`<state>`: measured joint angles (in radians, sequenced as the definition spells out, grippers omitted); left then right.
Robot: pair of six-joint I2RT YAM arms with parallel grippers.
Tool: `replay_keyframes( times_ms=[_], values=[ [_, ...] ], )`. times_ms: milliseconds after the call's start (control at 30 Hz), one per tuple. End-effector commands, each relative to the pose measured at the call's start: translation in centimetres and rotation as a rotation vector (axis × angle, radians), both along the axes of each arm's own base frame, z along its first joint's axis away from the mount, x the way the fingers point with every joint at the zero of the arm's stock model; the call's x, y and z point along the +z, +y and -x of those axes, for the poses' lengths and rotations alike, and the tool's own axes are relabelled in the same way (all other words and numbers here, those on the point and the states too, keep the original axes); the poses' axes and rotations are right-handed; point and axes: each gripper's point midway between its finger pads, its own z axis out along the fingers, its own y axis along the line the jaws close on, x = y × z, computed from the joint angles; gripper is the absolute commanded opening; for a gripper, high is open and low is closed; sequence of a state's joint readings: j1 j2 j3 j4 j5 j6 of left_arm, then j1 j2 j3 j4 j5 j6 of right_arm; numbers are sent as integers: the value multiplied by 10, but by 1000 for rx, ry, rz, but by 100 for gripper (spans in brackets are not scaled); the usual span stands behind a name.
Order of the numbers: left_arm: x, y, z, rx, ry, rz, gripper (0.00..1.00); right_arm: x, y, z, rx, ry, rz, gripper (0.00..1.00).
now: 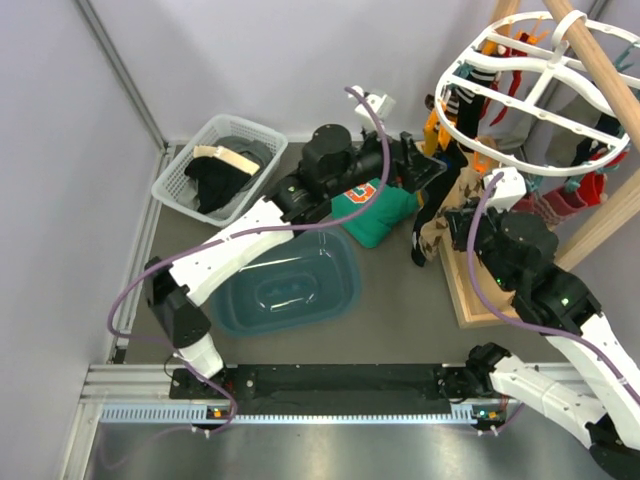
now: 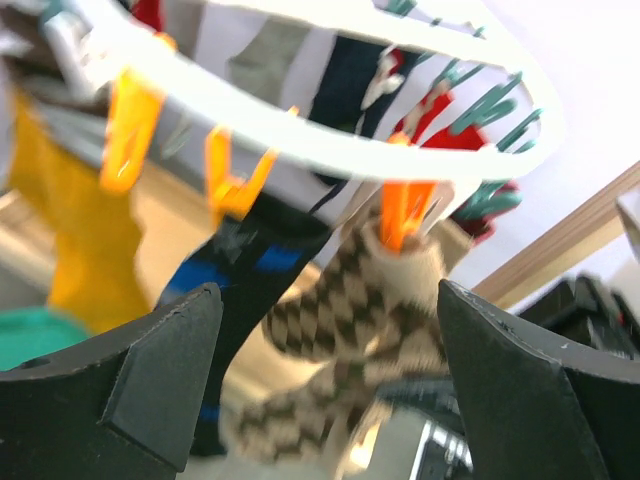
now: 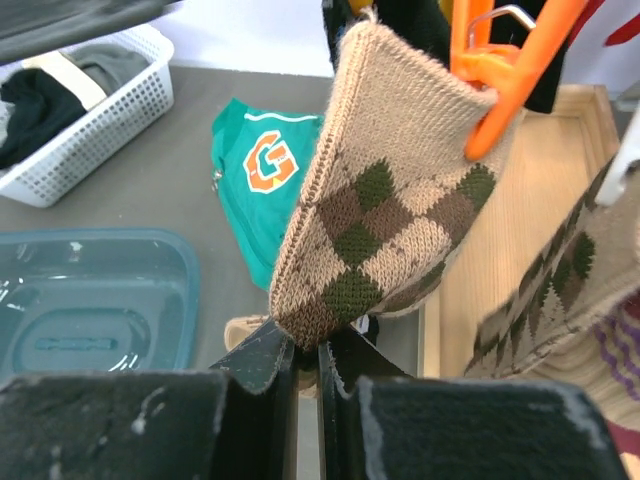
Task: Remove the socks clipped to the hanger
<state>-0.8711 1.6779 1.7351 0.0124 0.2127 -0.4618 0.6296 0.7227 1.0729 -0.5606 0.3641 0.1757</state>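
The white oval hanger (image 1: pixel 530 90) hangs at the top right from a wooden stand, with several socks clipped under it. My right gripper (image 3: pixel 307 350) is shut on the middle of a tan-brown argyle sock (image 3: pixel 390 210), which an orange clip (image 3: pixel 500 70) still holds at its top. A second argyle sock (image 3: pixel 560 290) hangs to its right. My left gripper (image 2: pixel 325 390) is open just below the hanger rim (image 2: pixel 300 120), facing an argyle sock (image 2: pixel 370 300) on an orange clip (image 2: pixel 405 215). A black-and-blue sock (image 2: pixel 250 265) and a mustard sock (image 2: pixel 85 240) hang to the left of that one.
A green sweatshirt with an orange G (image 1: pixel 375 210) lies on the table under the left arm. A blue tub (image 1: pixel 290 290) sits in front of it, and a white mesh basket of dark clothes (image 1: pixel 215 165) stands at the back left. The stand's wooden base (image 1: pixel 470 295) is at the right.
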Motion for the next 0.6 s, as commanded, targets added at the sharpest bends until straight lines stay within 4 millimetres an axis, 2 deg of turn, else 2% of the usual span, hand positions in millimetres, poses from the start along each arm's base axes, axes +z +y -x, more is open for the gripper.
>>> replay_keyframes(
  times_ms=[0,67,100,133,267,367,567],
  values=[
    [47,-28,8,-8,-96,106,92,22,-4,2,-11,-78,-58,0],
    [59,-36,10,-11,-96,127,92,22,-7,3,-18,-86,-60,0],
    [51,-44,7,-15,-83,119,91,22,-8,3,-24,-92,-62,0],
    [59,-46,7,-17,-92,142,91,20,-9,3,-30,-95,-60,0],
    [59,-54,4,-19,-83,181,90,20,-17,7,-50,-131,-72,0],
    [60,-62,8,-59,-109,195,90,18,-10,8,-2,-158,-66,0],
    [45,-74,6,-79,-79,192,89,19,-28,9,-92,-189,-87,0]
  ],
)
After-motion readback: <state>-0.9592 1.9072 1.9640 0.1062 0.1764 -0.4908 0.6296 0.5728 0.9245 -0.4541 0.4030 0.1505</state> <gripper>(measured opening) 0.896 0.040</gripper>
